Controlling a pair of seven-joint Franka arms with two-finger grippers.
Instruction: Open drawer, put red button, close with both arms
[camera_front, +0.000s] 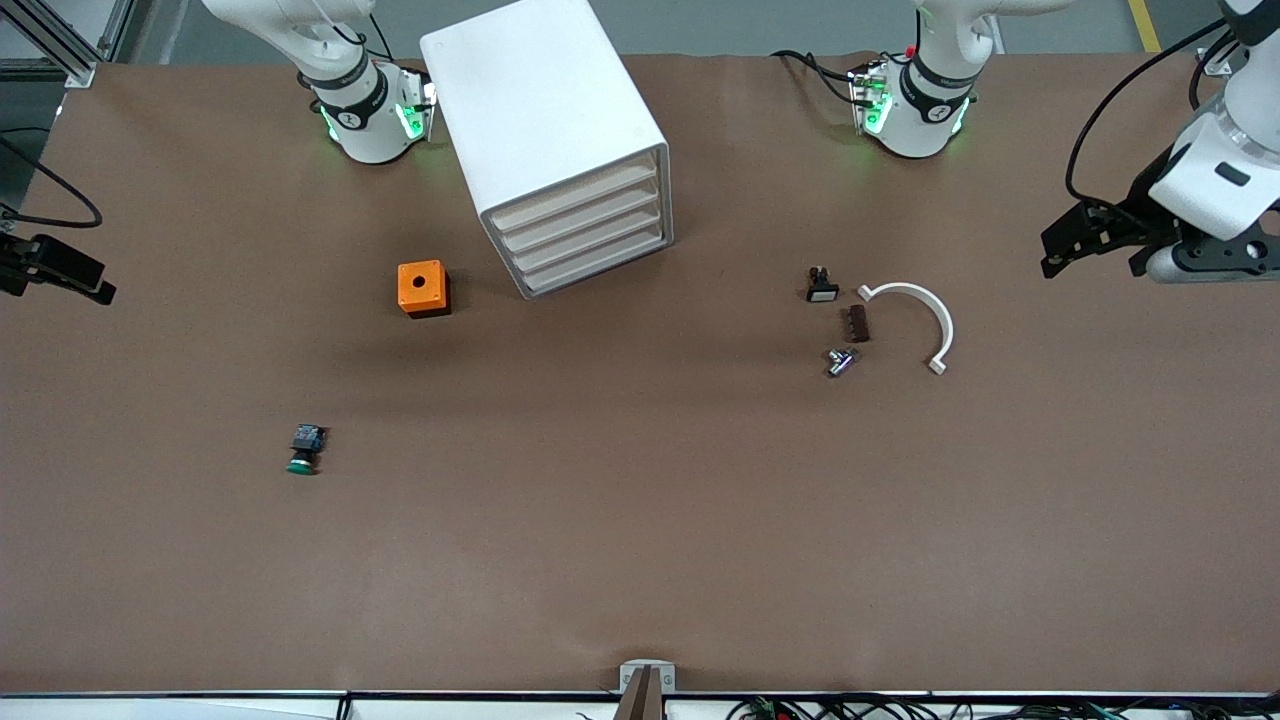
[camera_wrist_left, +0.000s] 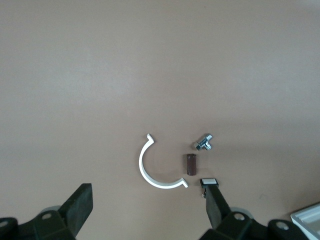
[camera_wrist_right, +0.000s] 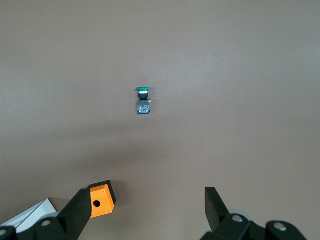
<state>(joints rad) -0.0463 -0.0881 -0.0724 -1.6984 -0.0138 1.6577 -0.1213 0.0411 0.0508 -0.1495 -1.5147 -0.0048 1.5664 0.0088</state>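
Both my grippers just hang jaws apart, left gripper above the surface edge, right gripper likewise, drawer cabinet shut.

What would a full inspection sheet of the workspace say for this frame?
Surface: brown table.
Job's things: white drawer cabinet, all four drawers shut; red button, nothing seen.
Clutter: green button, nearer the camera than the orange box; white-capped switch, brown block, metal fitting and white half-ring clamp toward the left arm's end.
Grippers: left gripper open, over its own end of the table; right gripper open, over its own end.
Cables: black cable by the left arm; a bundle along the camera-side edge.
Surroundings: aluminium frame.
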